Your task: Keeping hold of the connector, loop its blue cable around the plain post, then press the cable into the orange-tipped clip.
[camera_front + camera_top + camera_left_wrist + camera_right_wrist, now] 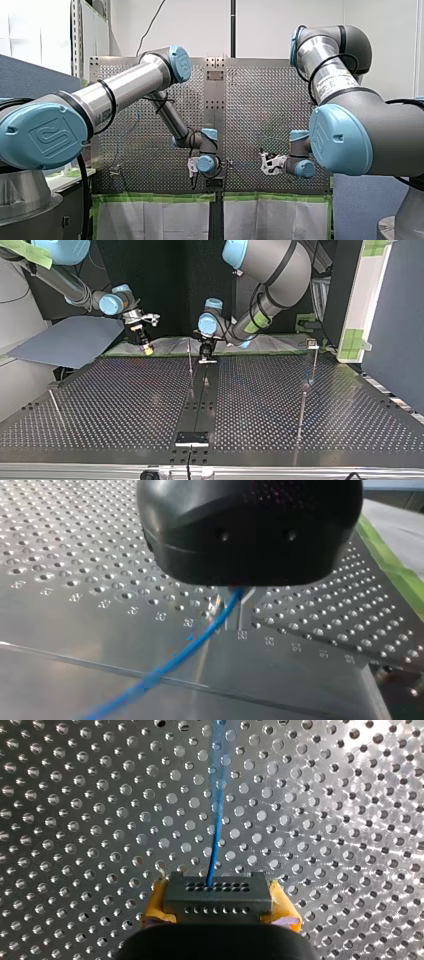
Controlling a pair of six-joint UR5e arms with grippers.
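Pinching connector (217, 892) squarely between yellow pads of right gripper (218, 906), hovering near table's (125, 400) far edge. Feeding blue cable (215, 840) straight ahead, then under left gripper (232, 612); not seeing whether closed on it. Judging loop not yet started: carrying connector wide around post (190, 362) near far-edge middle, keeping light tension, avoiding yanking connector loose.

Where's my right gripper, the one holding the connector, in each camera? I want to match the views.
Front view: my right gripper is right of centre, in front of the perforated table, pointing toward the middle.
Top view: upper left, near the table's far edge.
Right wrist view: its own, yellow pads clamped on the connector.
Left wrist view: not in it.
Shared landmark: the perforated table, seen in all four.
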